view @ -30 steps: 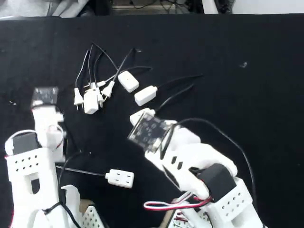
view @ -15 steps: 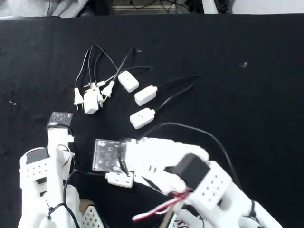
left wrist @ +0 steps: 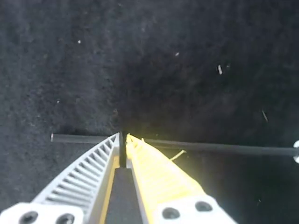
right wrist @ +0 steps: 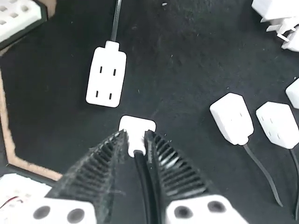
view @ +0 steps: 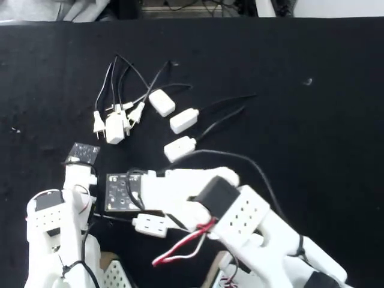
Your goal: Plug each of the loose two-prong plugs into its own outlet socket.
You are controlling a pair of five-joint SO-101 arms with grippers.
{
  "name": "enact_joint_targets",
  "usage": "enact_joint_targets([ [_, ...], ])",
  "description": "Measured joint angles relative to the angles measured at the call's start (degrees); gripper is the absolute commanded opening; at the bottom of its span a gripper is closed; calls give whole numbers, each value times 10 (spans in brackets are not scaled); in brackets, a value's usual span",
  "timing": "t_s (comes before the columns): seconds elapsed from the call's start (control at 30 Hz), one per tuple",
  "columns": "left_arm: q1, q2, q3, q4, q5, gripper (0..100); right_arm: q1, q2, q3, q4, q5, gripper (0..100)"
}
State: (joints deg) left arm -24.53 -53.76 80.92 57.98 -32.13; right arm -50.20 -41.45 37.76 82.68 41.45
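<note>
My right gripper (right wrist: 135,138) is shut on a small white plug (right wrist: 136,125) whose black cord runs back between the fingers. Just beyond the plug lies a white outlet block (right wrist: 106,83) with two pairs of slots facing up. In the high view my right arm (view: 198,195) stretches leftward over that same outlet block (view: 151,225). My left gripper (left wrist: 124,136) is shut, its tips at a thin black cord (left wrist: 224,147) lying across the black cloth; whether it pinches the cord is unclear. Loose white plugs (view: 114,127) lie in a cluster at the back left.
Three more white outlet blocks (view: 180,148) (view: 184,120) (view: 161,102) lie mid-table, two with cords trailing toward the back right and one toward the back left. Two of them (right wrist: 232,118) (right wrist: 275,123) lie off to one side of my right gripper. My left arm (view: 51,222) stands front left. A cardboard edge (right wrist: 9,140) borders the cloth.
My right arm has swung left from the middle outlet block to above the front outlet block. My left arm has shifted right, toward the cord.
</note>
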Motion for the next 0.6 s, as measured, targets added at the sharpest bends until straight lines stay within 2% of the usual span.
enact_joint_targets([
  [0.17, 0, 0, 3, -11, 62, 32, 0, 36, -2, -18, -1, 11],
  [0.6, 0, 0, 4, -11, 69, 32, -81, 41, -2, -33, -43, 11],
])
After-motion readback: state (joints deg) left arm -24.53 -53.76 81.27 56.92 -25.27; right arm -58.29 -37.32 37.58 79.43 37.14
